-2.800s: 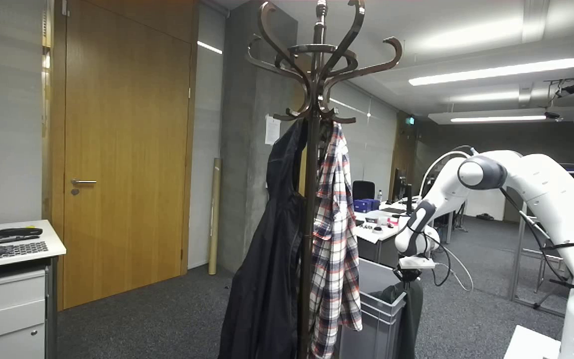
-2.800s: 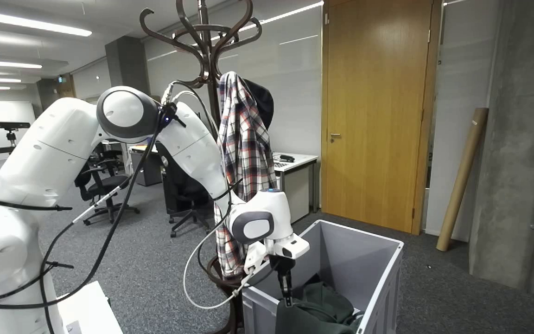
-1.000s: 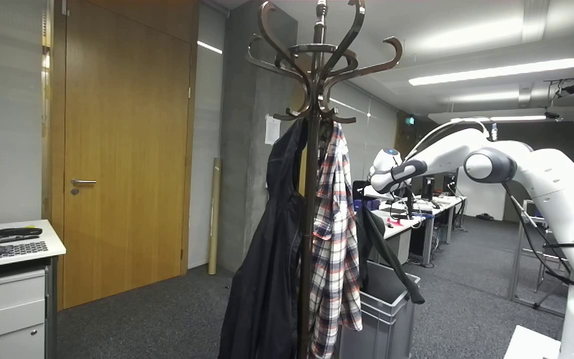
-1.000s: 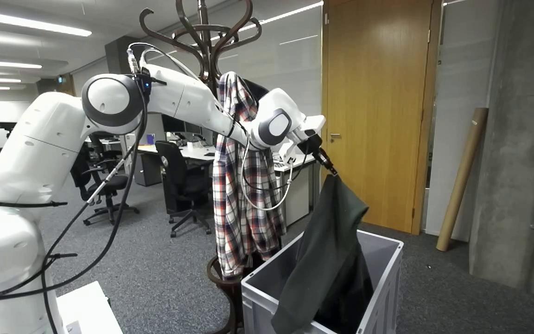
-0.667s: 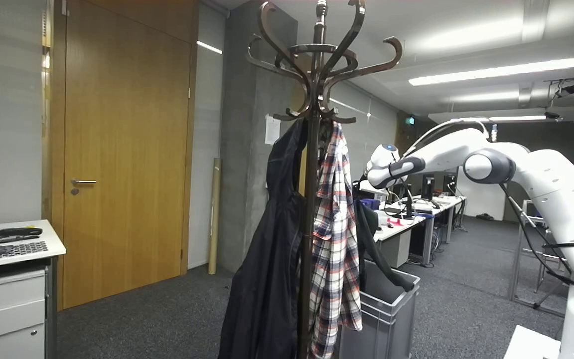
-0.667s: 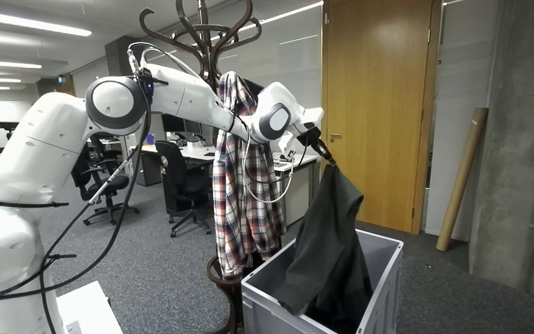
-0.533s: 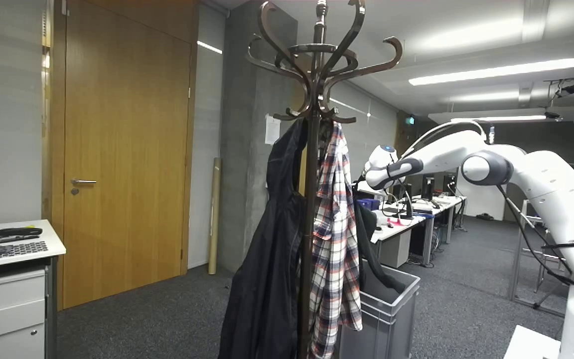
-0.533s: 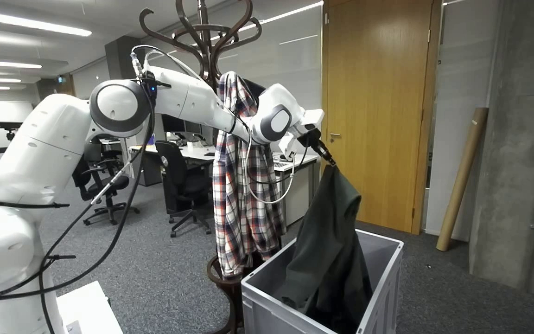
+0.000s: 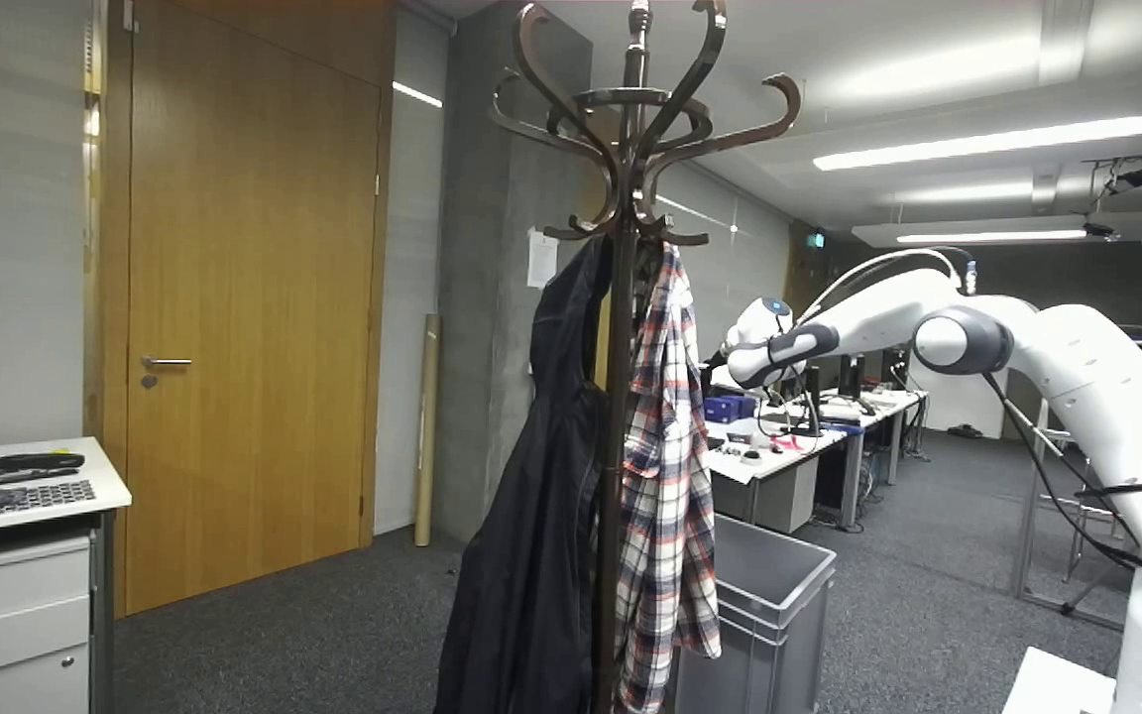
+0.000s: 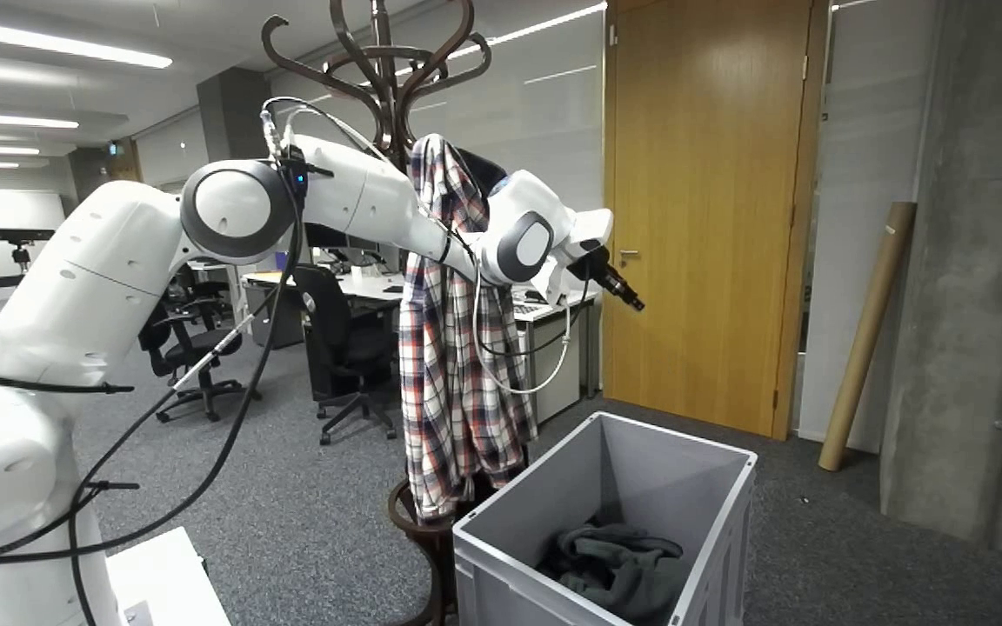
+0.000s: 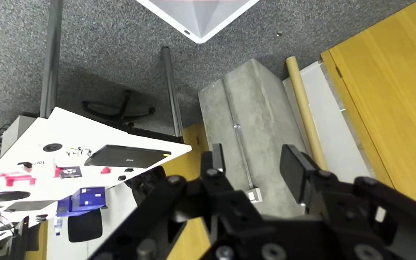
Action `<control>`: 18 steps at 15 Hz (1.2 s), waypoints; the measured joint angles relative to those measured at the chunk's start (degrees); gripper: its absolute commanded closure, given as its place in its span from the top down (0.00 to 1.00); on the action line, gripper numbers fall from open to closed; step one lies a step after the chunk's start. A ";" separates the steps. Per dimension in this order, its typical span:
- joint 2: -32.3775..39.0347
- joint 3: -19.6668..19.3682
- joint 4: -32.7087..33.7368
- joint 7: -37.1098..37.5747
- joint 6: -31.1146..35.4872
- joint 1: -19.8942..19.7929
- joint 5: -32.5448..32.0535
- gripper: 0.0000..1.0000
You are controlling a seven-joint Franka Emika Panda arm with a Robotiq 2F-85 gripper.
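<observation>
Hovering above the grey bin (image 10: pixel 675 474), I hold my pincer (image 11: pixel 254 160) clearly parted, with only air between its jaws; the dark green garment (image 10: pixel 631 569) lies crumpled inside, near a hanging plaid shirt (image 10: pixel 457 382).

dark green garment (image 10: pixel 624 572) | crumpled, loose heap | low inside grey crate (image 10: pixel 684 469)

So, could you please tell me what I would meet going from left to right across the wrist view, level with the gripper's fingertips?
Desk with a black laptop on it → open, empty gripper → tube → door.
</observation>
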 measured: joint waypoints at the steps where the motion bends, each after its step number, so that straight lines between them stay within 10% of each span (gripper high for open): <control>1: -0.32 0.42 -1.20 -0.65 1.69 -0.54 0.01 0.88; 11: -11.85 -4.48 -24.72 -4.26 3.89 -1.32 -4.92 1.00; 18: -26.54 -14.05 -37.35 -0.92 -0.65 3.33 -20.98 1.00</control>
